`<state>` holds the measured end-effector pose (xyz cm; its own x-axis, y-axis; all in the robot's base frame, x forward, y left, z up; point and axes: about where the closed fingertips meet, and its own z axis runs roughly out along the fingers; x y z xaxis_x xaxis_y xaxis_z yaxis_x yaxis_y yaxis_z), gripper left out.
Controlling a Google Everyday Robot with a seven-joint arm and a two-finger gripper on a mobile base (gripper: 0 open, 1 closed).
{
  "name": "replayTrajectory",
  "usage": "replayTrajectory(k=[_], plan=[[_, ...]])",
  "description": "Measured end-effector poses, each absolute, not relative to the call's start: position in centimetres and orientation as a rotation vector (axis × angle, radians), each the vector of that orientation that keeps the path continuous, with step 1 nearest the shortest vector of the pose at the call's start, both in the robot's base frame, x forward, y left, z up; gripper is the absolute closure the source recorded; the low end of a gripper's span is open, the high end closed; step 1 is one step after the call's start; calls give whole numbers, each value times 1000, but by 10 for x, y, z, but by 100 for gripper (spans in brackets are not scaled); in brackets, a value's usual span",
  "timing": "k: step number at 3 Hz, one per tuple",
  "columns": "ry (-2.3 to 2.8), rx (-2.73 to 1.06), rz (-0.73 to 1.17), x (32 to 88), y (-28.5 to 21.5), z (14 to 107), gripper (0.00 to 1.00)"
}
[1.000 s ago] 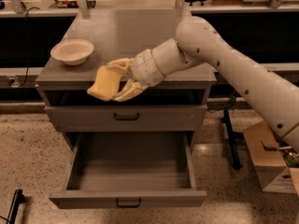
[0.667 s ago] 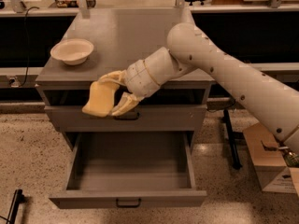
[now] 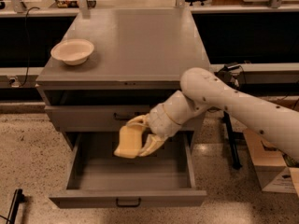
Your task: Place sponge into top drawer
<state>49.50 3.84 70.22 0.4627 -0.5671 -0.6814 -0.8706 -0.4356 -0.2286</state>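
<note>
Gripper (image 3: 143, 134) first: it sits low in front of the cabinet (image 3: 140, 41), just under the closed upper drawer front (image 3: 84, 118) and over the open drawer (image 3: 135, 174) below. Its two pale fingers (image 3: 153, 146) are pinched around the sponge (image 3: 126, 143), one finger curling over the top edge and the other pressing along the right side, so the sponge is firmly held between them.

That sponge is pale yellow and hangs roughly on edge, tilted a little, above the back half of the drawer and somewhat left of its middle. From where I stand it looks held in the air rather than lying on the drawer floor, though I can't say for sure how much gap there is.

From the right, the white arm (image 3: 233, 101) reaches in, bends at a big rounded joint near the cabinet's right front corner and slopes down leftward to the wrist.

Pulled well out, the drawer is a wide, shallow grey tray with a small black handle (image 3: 127, 202) on its front. A cream bowl (image 3: 72, 51) stands on the cabinet top near the left edge, well apart from the gripper. A cardboard box (image 3: 275, 169) sits on the speckled floor (image 3: 28, 143) at the right, partly behind the arm.
</note>
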Motion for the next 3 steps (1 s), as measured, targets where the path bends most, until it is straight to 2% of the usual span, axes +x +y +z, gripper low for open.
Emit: replayTrajectory(k=[1, 3], plan=[[1224, -2157, 727, 481, 29, 686, 100], [1440, -2036, 691, 495, -10, 608, 100]])
